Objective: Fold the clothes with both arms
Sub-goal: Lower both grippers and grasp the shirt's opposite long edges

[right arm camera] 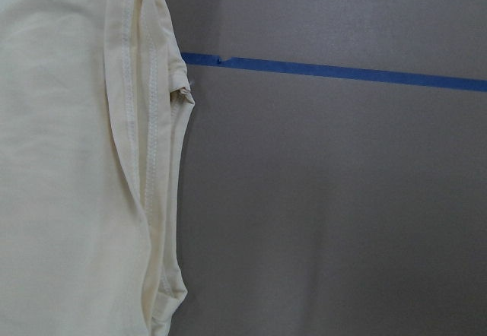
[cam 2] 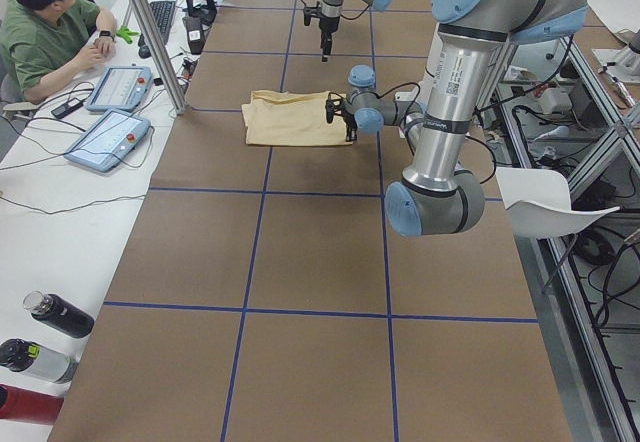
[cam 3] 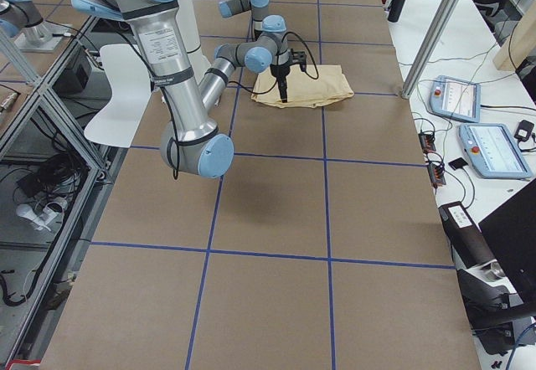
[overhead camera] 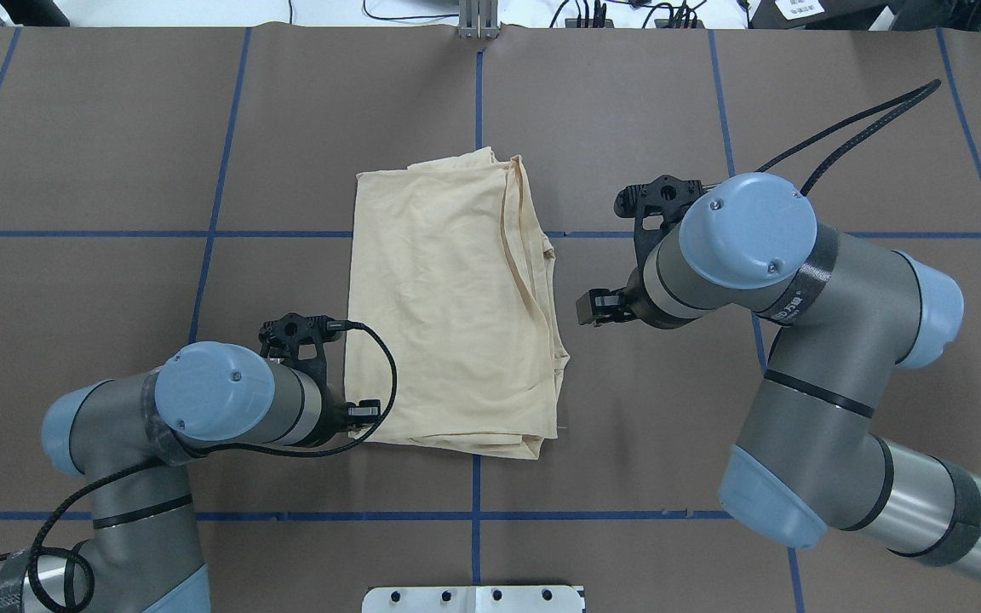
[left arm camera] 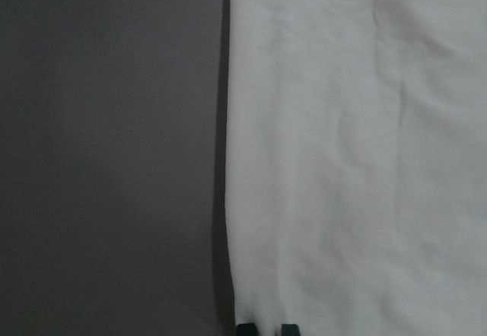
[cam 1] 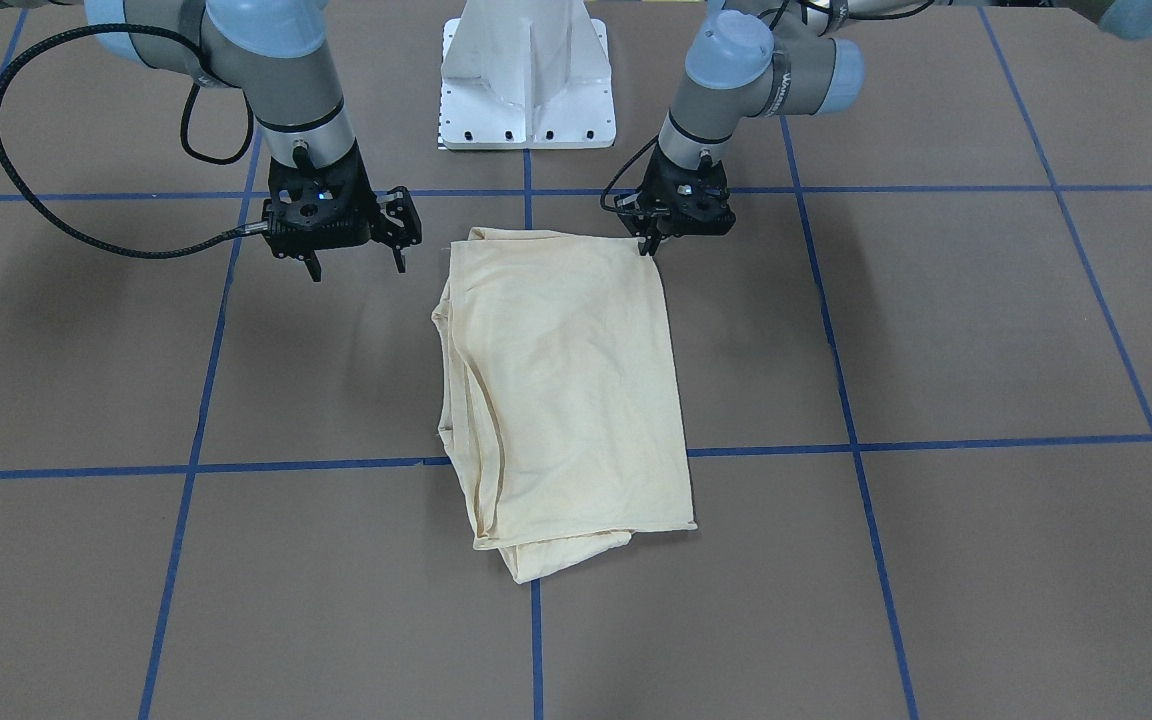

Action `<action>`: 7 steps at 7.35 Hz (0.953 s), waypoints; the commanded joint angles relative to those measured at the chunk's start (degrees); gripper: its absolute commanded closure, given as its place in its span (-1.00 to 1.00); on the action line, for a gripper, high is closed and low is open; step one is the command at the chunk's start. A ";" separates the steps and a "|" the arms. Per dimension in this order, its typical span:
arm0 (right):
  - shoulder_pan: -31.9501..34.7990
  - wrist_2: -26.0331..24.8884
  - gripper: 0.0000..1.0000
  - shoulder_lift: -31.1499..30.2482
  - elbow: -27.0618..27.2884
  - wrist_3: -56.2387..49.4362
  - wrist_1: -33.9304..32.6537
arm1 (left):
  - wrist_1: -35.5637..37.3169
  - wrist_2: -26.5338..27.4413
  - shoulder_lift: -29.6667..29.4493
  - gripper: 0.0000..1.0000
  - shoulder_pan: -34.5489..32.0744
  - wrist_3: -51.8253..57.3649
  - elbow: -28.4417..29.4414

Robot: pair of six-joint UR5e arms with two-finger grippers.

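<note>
Brown tabletop [cam 1: 936, 330] is occupied by a T-shirt [cam 1: 566, 390] folded narrow, upper-right corner pinched by left gripper [cam 1: 650, 246], right gripper [cam 1: 356, 266] spread; halving likely remains.

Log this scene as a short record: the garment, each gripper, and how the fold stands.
garment: cream shirt, folded into a rough rectangle, lying flat on the table
left gripper: fingers together at the shirt's corner nearest the base; grip on the cloth unclear
right gripper: open, beside the shirt, apart from it
print: not showing
</note>
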 commanded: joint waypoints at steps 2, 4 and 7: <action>-0.77 -0.17 -1.00 -0.05 -0.12 0.19 0.18 | 0.12 0.13 0.29 1.00 0.02 -0.01 -0.25; -2.78 -2.18 -0.98 0.99 -2.48 7.01 3.05 | 0.12 0.13 0.11 1.00 0.02 -0.01 -0.34; -6.22 -8.26 -0.69 2.14 -11.97 14.77 18.53 | 0.12 0.13 -0.07 1.00 0.02 -0.01 -0.43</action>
